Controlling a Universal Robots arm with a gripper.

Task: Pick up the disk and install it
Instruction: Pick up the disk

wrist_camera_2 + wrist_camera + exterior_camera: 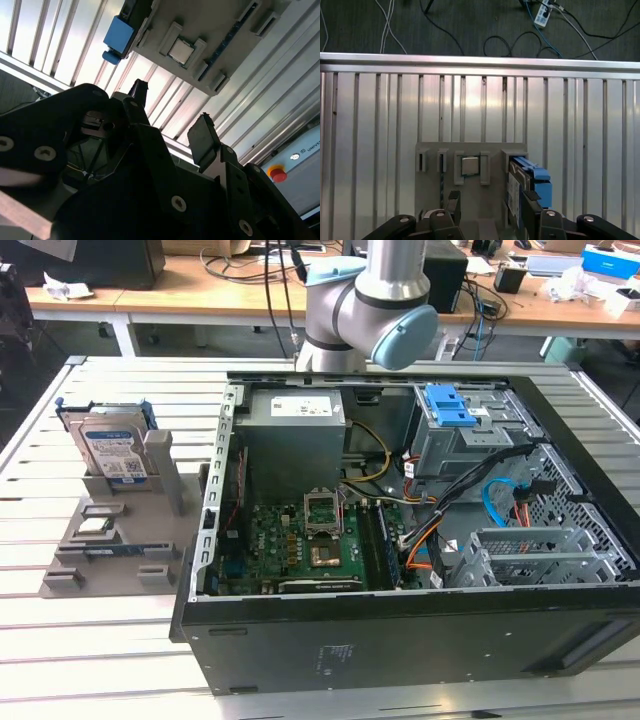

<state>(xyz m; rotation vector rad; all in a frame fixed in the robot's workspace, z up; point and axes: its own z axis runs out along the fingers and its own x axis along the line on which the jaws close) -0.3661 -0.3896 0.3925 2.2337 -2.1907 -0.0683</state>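
The open, empty pincer [492,196] faces the disk [108,435], upright in its grey stand [120,532], label [120,468] unreadable.

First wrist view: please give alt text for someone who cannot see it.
The robot's black two-fingered hand hangs open and empty over a grey holder plate on a slatted aluminium table. The silver metal disk with its blue plastic carrier frame stands on edge in the holder, near one fingertip. A small square silver chip sits in another slot.

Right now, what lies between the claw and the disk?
Nothing stands between them. In the first wrist view the open claw hangs over the grey holder, one fingertip next to the upright disk.
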